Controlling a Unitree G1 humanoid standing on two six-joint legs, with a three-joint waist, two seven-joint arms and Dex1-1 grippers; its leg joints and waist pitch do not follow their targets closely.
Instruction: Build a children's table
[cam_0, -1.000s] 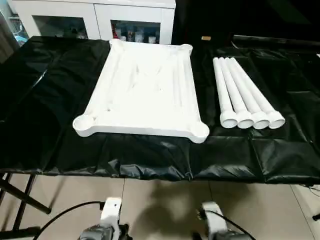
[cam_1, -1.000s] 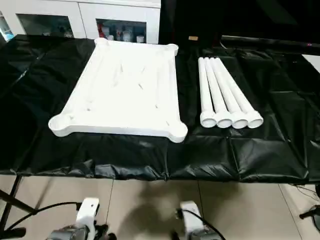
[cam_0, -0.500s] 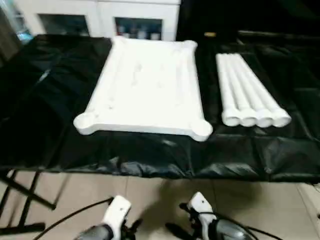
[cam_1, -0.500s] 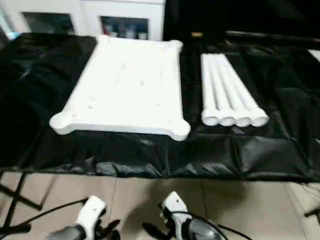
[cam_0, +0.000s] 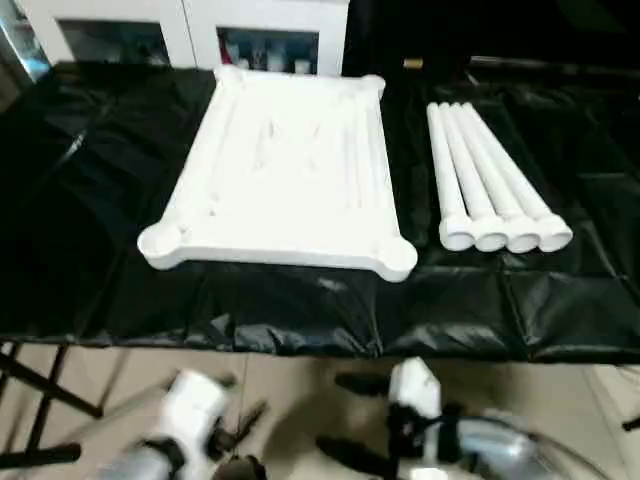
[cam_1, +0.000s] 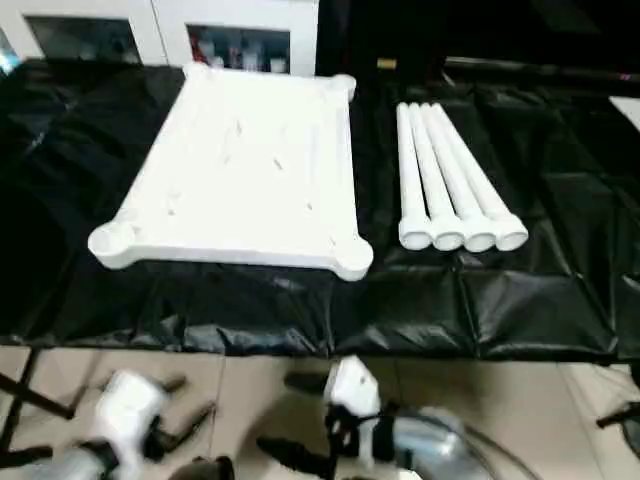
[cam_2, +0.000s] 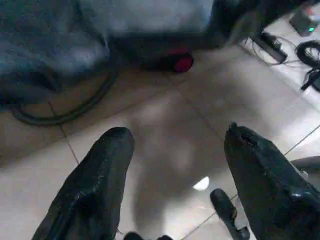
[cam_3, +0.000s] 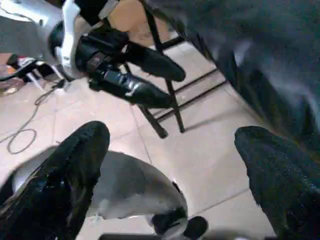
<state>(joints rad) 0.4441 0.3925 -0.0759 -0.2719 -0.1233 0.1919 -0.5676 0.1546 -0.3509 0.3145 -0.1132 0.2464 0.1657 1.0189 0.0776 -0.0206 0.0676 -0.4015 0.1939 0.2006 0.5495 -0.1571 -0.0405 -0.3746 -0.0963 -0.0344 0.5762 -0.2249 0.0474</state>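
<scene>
Looking down, I see the white tabletop (cam_0: 285, 165) lying ribbed side up on the black-covered work table (cam_0: 90, 200), with the four white legs (cam_0: 490, 180) bundled side by side just right of it. Both my grippers hang over the floor tiles below the work table's near edge, touching nothing: left gripper (cam_2: 177, 165) with fingers spread, right gripper (cam_3: 172, 165) spread wide.

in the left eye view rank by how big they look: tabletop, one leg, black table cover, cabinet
1. black table cover
2. tabletop
3. cabinet
4. one leg of the four lying side by side

The cabinet is cut off by the picture's top edge and stands farther back, but it still looks bigger than one leg.
</scene>
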